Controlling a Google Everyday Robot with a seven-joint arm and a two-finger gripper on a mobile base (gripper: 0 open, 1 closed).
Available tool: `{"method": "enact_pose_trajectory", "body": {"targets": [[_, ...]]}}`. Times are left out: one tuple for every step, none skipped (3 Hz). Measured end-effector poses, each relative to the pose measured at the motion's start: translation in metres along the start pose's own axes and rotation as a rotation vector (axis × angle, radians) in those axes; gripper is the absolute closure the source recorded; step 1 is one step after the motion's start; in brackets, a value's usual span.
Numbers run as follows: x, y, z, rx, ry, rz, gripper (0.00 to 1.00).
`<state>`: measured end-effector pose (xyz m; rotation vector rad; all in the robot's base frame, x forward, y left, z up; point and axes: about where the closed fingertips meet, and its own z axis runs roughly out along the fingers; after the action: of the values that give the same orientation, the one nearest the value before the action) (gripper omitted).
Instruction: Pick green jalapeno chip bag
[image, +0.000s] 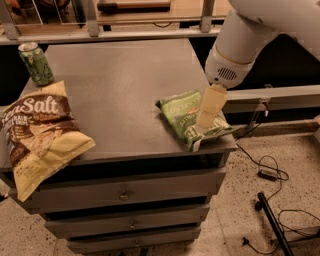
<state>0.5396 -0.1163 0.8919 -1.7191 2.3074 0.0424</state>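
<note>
The green jalapeno chip bag lies flat near the right front corner of the grey cabinet top, its lower end reaching the edge. My gripper hangs from the white arm directly over the bag's right half, its cream fingers pointing down and covering part of the bag's lettering. The fingertips are still several centimetres above the bag's surface.
A larger tan-and-brown Sea Salt bag overhangs the left front edge. A green drink can stands at the back left. A railing runs behind the cabinet. Cables and a black stand lie on the floor to the right.
</note>
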Motion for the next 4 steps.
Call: {"method": "enact_pose_trajectory", "body": {"targets": [[0.0, 0.015, 0.022, -0.036, 0.013, 0.034, 0.0], [-0.013, 0.04, 0.044, -0.087, 0.017, 0.027, 0.03], [-0.016, 0.052, 0.056, -0.113, 0.037, 0.035, 0.18], [-0.013, 0.055, 0.061, -0.119, 0.052, 0.052, 0.4]]}}
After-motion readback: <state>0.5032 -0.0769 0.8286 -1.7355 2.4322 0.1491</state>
